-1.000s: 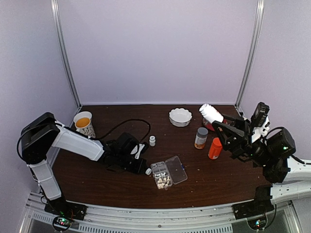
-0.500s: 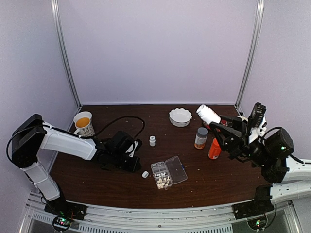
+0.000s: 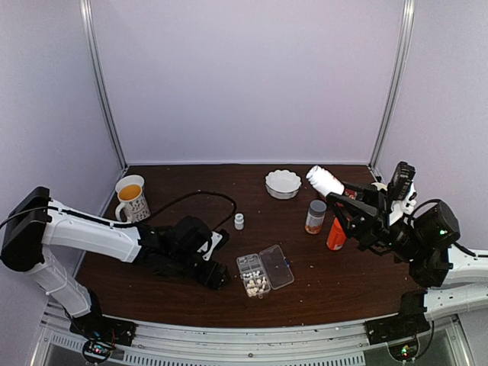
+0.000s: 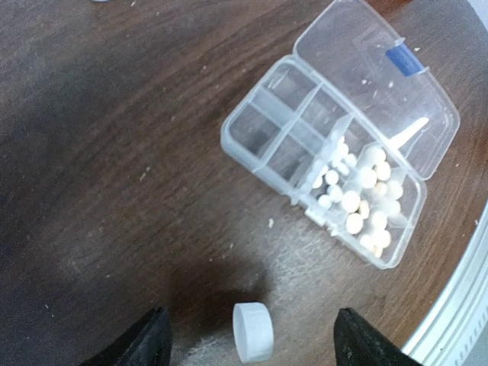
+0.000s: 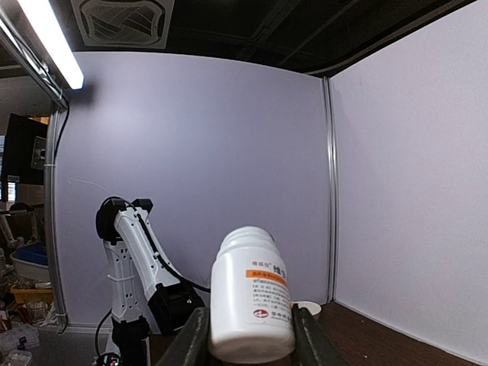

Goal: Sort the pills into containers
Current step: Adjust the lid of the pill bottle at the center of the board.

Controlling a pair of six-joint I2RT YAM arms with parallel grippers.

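The clear organiser box (image 4: pixel 293 126) lies open on the dark table, lid (image 4: pixel 381 84) folded back. Cream-white pills (image 4: pixel 358 198) fill the cells at one end; the other containers (image 4: pixel 255 126) look bare. A small white cap (image 4: pixel 253 332) lies loose on the wood between the fingers of my left gripper (image 4: pixel 252 320), which stands open and touches nothing. In the top view this gripper (image 3: pixel 216 274) is just left of the box (image 3: pixel 264 273). My right gripper (image 5: pixel 249 339) is shut on a white labelled bottle (image 5: pixel 252 305), held high and tilted at the right (image 3: pixel 324 181).
An orange bottle (image 3: pixel 336 233) and a brown bottle with a grey cap (image 3: pixel 315 216) stand below the right gripper. A tiny white bottle (image 3: pixel 239 221), a white bowl (image 3: pixel 283 183) and a mug (image 3: pixel 131 196) sit farther back. The table's metal rail (image 4: pixel 457 320) runs close to the box.
My left gripper has opened over the white cap, which still lies on the table. The left arm has shifted nearer. The right arm drifted slightly left with its bottle.
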